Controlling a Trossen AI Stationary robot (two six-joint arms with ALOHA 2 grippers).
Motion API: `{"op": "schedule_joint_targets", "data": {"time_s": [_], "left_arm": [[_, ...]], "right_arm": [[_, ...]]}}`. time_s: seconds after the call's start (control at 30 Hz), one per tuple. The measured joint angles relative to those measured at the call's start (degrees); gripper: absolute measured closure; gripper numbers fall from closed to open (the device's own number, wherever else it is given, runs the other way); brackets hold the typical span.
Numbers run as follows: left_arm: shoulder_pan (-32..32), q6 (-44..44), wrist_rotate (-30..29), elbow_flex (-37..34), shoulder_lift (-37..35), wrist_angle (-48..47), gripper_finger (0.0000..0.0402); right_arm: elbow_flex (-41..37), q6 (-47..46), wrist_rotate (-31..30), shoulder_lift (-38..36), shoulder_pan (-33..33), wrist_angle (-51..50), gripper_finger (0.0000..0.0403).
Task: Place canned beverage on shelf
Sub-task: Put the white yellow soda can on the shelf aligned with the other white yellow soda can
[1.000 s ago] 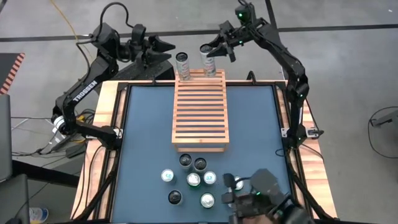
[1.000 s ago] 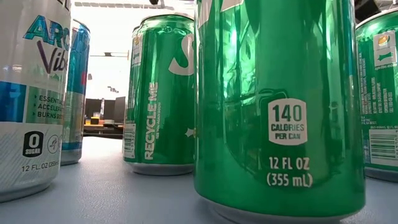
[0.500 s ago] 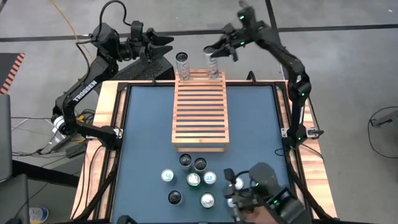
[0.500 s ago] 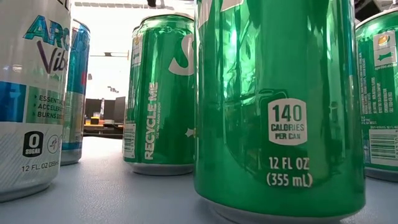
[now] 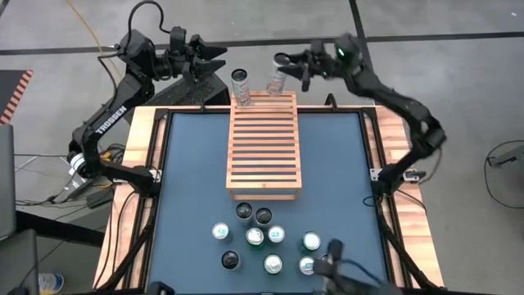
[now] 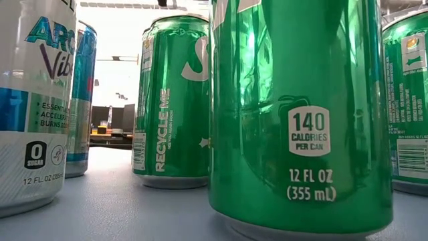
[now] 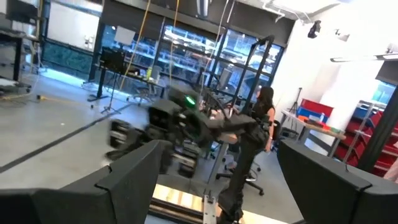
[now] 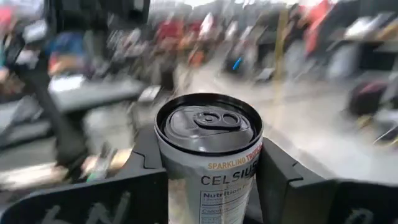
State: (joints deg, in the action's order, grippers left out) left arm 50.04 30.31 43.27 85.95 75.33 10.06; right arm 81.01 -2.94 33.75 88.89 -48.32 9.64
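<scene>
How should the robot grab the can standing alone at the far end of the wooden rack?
Hedged guess: pinch its round side wall, mid-height, coming level from the rack's far left. The can stands upright on the shelf, and the open left gripper waits there.

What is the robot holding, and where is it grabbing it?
The right gripper holds a silver Celsius can by its sides, one finger on each side below the rim, at the shelf's far end. The left gripper is open, holding nothing.

This is looking like a robotics lab. A concrete floor [image 5: 458,74] is surrounding the desk [image 5: 196,180]. Equipment racks [image 7: 186,59] and a seated person [image 7: 261,121] are showing beyond.
</scene>
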Motion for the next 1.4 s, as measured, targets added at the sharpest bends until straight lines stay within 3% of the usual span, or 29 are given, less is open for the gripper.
{"op": "schedule_joint_targets", "data": {"time_s": [0.1,0.17,0.87,1.4], "left_arm": [[0.4,-0.6,-0.2,0.0,-0.1,0.1,0.0093],[0.6,-0.5,-0.2,0.0,0.0,0.2,0.0093],[1.1,-1.7,-0.2,0.0,0.0,-0.3,0.0095],[1.1,-2.2,-1.1,0.0,0.0,-0.3,0.0096]], "right_arm": [[-10.5,-1.9,-5.7,-5.0,1.4,13.0,0.0281],[-12.0,-2.5,-7.2,-5.5,1.8,14.2,0.0281],[-0.6,-1.8,4.3,9.5,2.5,9.1,0.0281],[-0.6,8.5,1.6,9.8,3.1,4.1,0.0282]]}}
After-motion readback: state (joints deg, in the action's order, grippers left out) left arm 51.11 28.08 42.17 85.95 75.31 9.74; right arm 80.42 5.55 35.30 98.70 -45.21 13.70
